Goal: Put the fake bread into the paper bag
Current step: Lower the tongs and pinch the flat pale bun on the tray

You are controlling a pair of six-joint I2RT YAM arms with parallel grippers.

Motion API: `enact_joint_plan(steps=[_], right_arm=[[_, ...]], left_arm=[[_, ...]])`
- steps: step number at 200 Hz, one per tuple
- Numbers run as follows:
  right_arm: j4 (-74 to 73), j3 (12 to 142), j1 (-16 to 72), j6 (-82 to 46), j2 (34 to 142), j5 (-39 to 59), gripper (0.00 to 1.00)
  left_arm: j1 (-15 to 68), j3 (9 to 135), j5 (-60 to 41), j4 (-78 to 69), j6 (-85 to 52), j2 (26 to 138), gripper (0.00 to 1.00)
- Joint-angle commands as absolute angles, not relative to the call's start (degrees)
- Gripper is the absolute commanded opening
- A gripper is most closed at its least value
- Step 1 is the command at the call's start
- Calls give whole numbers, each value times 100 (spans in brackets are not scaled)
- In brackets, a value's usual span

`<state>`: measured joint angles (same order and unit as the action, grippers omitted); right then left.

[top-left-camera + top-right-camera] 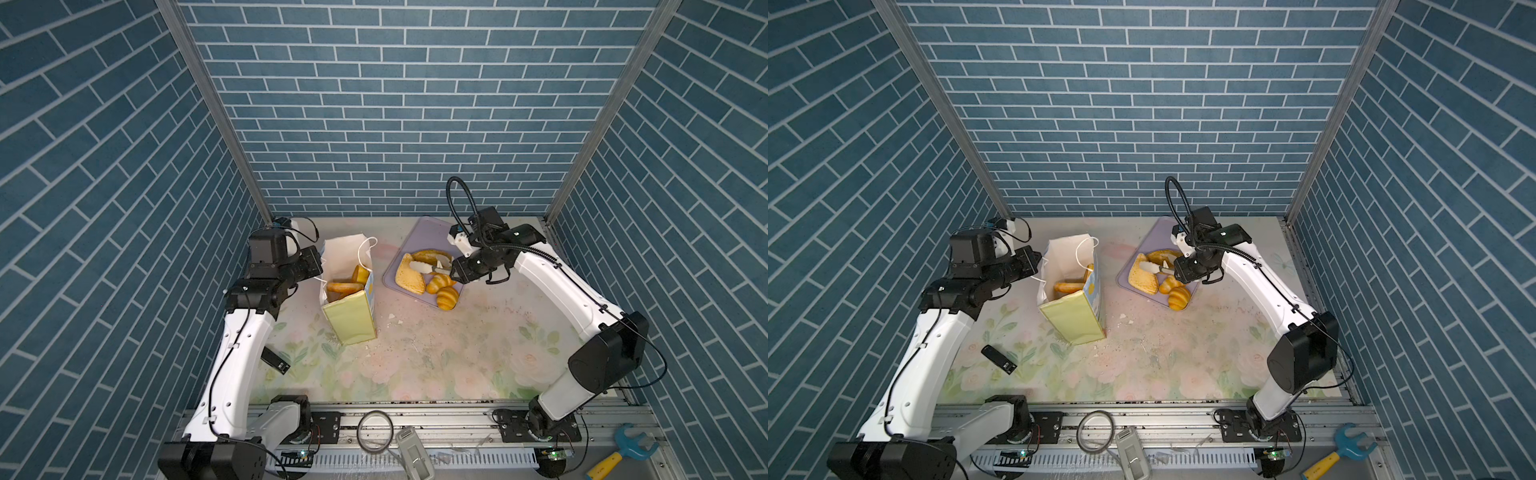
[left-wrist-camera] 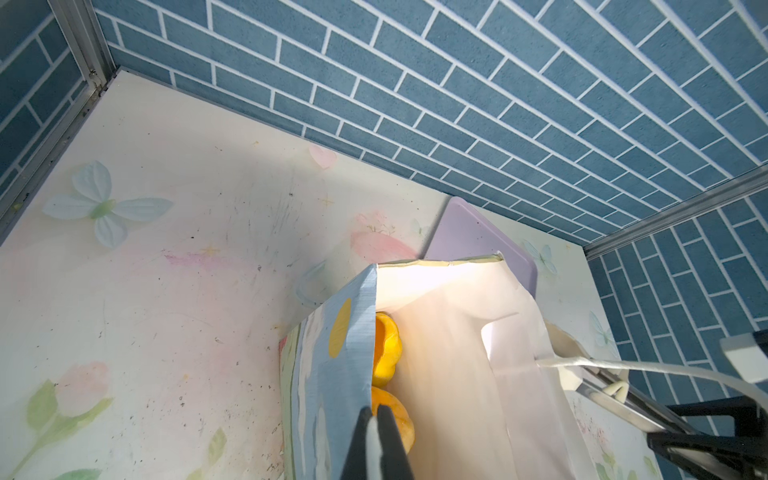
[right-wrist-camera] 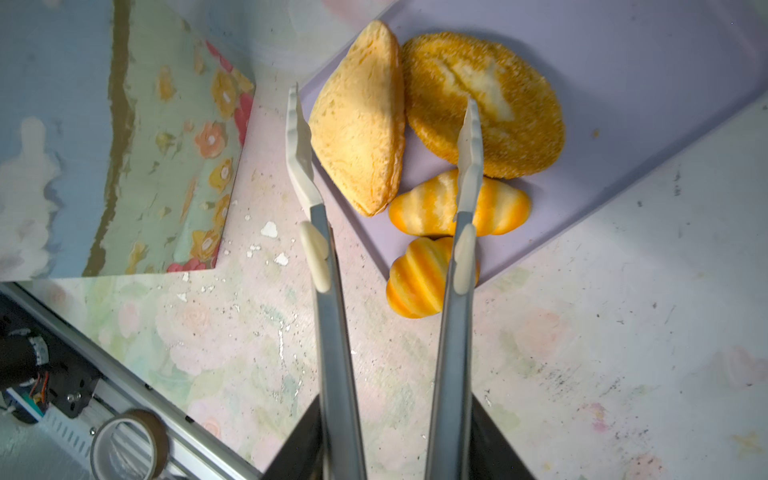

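Observation:
The paper bag (image 1: 349, 320) (image 1: 1071, 320) stands upright left of centre, with glossy fake bread (image 1: 343, 286) (image 2: 386, 345) inside it. My left gripper (image 1: 322, 270) (image 2: 376, 411) is shut on the bag's white cord handle. My right gripper (image 1: 455, 270) (image 3: 395, 440) holds a pair of grey tongs (image 3: 332, 332). The tongs' white tips (image 3: 297, 120) stand apart astride a triangular slice (image 3: 361, 133) (image 1: 409, 276) on the lavender tray (image 3: 623, 83). Beside the slice lie a round seeded loaf (image 3: 511, 124) and two ridged croissants (image 3: 424, 208) (image 3: 415, 278).
White crumbs (image 1: 392, 318) lie between bag and tray. A small black device (image 1: 275, 359) rests by the left arm. On the front rail sit a tape roll (image 1: 375, 432) and a blue and yellow toy wrench (image 1: 623, 453). The bag's white cord handle (image 2: 602, 365) stretches sideways.

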<state>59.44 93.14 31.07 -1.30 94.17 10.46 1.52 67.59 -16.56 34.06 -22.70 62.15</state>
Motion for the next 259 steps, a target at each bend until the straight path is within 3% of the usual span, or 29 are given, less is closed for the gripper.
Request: enact_joint_plan(steps=[1,211,259], right_arm=[[6272,9527,3303,131,9556,1000,48],[5876,10197,3762,81,11042,536,49],[5801,10002,3771,36,11053,395,43]], left_arm=[[176,6820,-1580,3491,-2266,6120,3],[176,6831,-1522,3529,-2290,6087,3],[176,6807,-1521,3520,-2295,6074,3]])
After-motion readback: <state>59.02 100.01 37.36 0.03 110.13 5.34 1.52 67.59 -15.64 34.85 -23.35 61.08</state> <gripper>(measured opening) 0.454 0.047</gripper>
